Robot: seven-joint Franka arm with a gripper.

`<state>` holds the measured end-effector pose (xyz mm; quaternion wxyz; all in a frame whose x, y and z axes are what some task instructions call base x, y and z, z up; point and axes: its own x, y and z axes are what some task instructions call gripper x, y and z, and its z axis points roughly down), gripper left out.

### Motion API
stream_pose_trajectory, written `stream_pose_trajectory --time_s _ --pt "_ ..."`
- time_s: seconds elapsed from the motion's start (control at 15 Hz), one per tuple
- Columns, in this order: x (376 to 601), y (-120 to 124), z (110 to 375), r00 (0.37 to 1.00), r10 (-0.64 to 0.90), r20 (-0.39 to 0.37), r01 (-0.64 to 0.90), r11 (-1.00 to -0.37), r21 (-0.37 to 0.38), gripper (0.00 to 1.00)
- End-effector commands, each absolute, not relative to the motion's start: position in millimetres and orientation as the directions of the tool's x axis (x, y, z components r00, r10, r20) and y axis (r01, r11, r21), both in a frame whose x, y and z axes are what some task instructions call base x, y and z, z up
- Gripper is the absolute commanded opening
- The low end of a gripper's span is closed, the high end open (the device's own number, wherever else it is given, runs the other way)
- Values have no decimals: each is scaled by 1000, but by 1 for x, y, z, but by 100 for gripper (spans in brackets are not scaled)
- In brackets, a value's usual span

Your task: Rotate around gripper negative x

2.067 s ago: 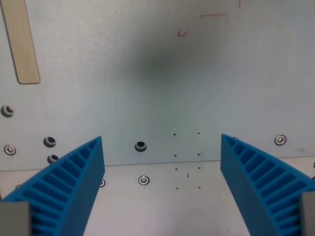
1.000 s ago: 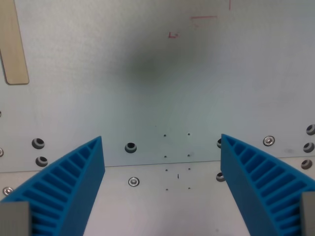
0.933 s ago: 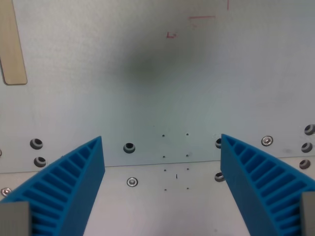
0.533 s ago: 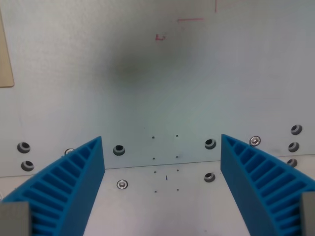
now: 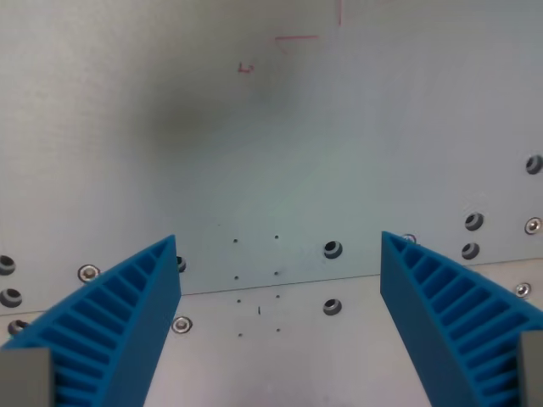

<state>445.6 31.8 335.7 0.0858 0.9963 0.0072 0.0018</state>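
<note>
You are looking down from the wrist camera at a pale grey metal tabletop [image 5: 339, 153]. The gripper [image 5: 280, 254] frames the lower part of the picture: one blue ribbed finger [image 5: 110, 331] rises from the bottom corner on the wrist view's left, its twin on the right, with a wide gap between them and nothing held there. A thin seam [image 5: 280, 288] between two plates crosses the surface between the fingers. Near it you can see dark bolt holes [image 5: 333, 249], silver screw heads [image 5: 87, 273] and a cluster of tiny pinholes [image 5: 256, 275]. Faint red pen marks [image 5: 296, 37] sit near the top edge. A soft dark shadow [image 5: 204, 114] lies on the upper left of the surface.
</note>
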Motion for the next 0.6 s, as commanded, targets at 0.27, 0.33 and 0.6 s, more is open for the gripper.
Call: stream_pose_trajectory --time_s 0.27,0.33,0.6 --pt "445 35 338 1000 -9 -4 -7 -915 404 100" --pt "445 35 338 1000 -9 -4 -6 -910 415 100" --pt "445 35 338 1000 -9 -4 -6 -889 457 100"
